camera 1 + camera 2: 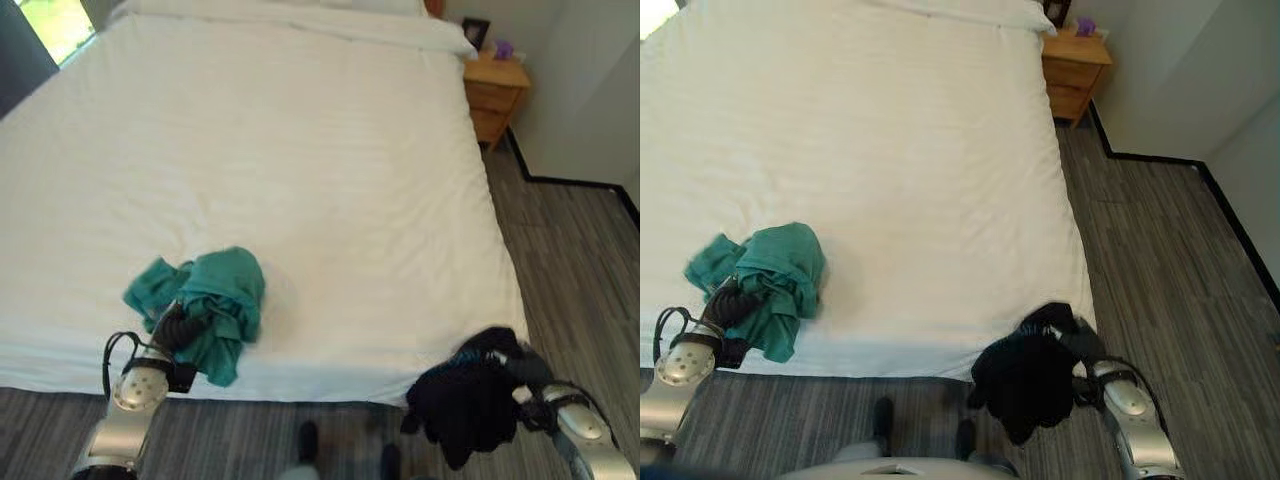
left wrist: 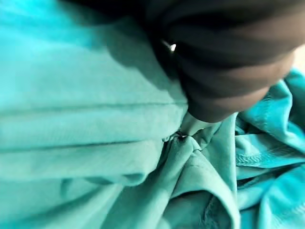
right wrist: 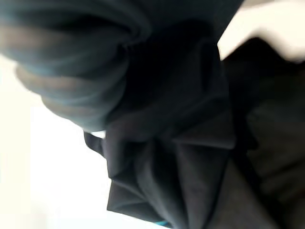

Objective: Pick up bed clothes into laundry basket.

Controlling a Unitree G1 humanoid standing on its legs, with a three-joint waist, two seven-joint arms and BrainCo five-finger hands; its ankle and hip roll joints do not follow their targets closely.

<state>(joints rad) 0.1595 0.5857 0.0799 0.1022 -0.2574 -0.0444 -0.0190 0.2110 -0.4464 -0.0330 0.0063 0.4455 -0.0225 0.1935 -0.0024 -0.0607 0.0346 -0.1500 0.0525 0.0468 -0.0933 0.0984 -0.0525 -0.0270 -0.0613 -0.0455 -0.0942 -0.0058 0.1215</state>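
Note:
A crumpled teal garment (image 1: pixel 215 295) is held up above the white bed (image 1: pixel 300 150) close to its front edge. My left hand (image 1: pixel 175 325) is shut on the near side of this cloth, and teal folds (image 2: pixel 95 119) bunch right under its dark cover. At the bed's front right corner, my right hand (image 1: pixel 525 368) is shut on a black garment (image 1: pixel 465 400). That garment hangs from the hand in a bundle beside the mattress, above the floor, and its dark folds (image 3: pixel 190 167) show close up in the right wrist view.
The white sheet stretches wide and flat beyond the teal cloth. A wooden nightstand (image 1: pixel 495 90) stands at the bed's far right corner. Grey plank floor (image 1: pixel 570 250) runs along the right side, bounded by a wall with black skirting.

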